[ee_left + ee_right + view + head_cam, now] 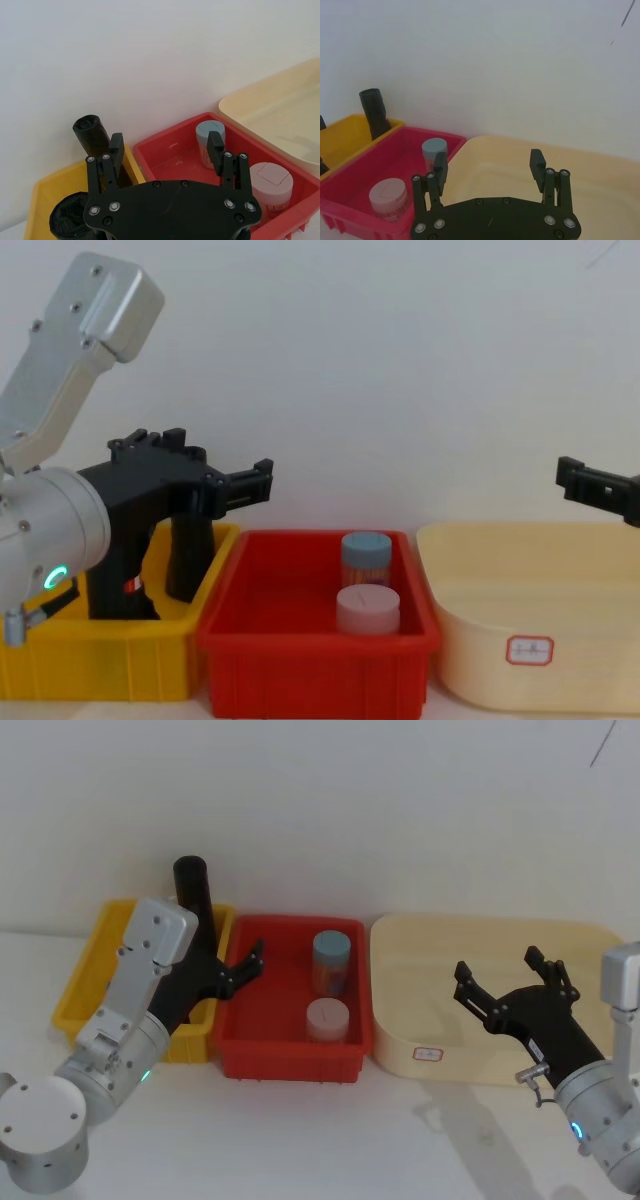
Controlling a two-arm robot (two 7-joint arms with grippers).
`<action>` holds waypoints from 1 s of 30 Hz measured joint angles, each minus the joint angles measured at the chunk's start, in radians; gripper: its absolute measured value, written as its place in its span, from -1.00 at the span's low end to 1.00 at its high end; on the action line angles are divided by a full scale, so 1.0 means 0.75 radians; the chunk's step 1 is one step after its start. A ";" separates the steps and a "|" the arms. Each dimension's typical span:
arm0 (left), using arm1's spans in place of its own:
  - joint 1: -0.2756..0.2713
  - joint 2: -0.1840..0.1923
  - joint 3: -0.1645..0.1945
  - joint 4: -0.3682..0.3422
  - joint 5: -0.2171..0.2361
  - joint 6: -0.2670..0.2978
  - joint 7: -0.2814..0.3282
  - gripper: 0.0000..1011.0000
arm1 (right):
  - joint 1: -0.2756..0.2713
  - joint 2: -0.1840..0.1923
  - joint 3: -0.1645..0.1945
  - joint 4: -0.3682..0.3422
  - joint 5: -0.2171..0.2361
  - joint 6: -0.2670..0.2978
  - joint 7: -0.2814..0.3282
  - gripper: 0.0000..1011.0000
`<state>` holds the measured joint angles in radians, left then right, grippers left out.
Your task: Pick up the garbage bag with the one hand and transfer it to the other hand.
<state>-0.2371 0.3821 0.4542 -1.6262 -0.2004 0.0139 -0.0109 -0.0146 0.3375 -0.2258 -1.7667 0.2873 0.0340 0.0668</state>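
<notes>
Straddling the yellow bin's (85,975) right rim, the left pincer (166,145) hangs with fingers spread wide on open air. The garbage bag (67,222) stands inside that bin, beside the taller roll (192,885). Well right of the bin, the right pincer (498,962) hovers, also spread.

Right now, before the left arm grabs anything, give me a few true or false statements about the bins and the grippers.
1. The left gripper holds the garbage bag. False: it is open above the bins, and the bag stands in the yellow bin.
2. A blue-lidded jar and a white-lidded jar stand in the red bin. True.
3. The right gripper is open over the cream tub. True.
4. The taller black roll stands in the red bin. False: it stands in the yellow bin.
</notes>
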 joint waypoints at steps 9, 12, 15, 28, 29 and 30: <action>0.000 0.000 0.000 0.000 0.000 0.000 0.000 0.98 | 0.000 0.000 0.000 0.000 0.000 0.000 0.000 0.98; 0.000 0.000 0.000 0.000 0.000 0.000 0.000 0.98 | 0.000 0.000 0.000 0.000 0.000 0.000 0.000 0.98; 0.000 0.000 0.000 0.000 0.000 0.000 0.000 0.98 | 0.000 0.000 0.000 0.000 0.000 0.000 0.000 0.98; 0.000 0.000 0.000 0.000 0.000 0.000 0.000 0.98 | 0.000 0.000 0.000 0.000 0.000 0.000 0.000 0.98; -0.001 -0.001 0.000 0.000 0.000 0.001 0.000 0.98 | 0.000 0.000 0.000 0.000 0.000 0.001 0.000 0.98; -0.003 -0.003 0.000 0.000 0.001 0.005 0.000 0.98 | 0.001 0.000 0.000 0.001 0.000 0.001 0.000 0.98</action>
<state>-0.2391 0.3802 0.4542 -1.6262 -0.1996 0.0176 -0.0110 -0.0139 0.3372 -0.2259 -1.7662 0.2875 0.0350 0.0669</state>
